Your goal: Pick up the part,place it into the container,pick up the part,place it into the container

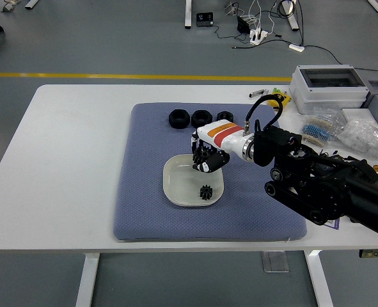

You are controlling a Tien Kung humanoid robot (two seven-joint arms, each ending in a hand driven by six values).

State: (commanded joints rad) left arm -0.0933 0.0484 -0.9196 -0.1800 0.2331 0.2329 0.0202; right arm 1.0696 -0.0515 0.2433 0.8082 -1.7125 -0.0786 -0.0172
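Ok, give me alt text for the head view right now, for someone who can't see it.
The robot's right hand reaches in over the white square dish on a blue mat, fingers curled downward. One black gear lies in the dish, and three black ring parts sit in a row at the mat's far edge.
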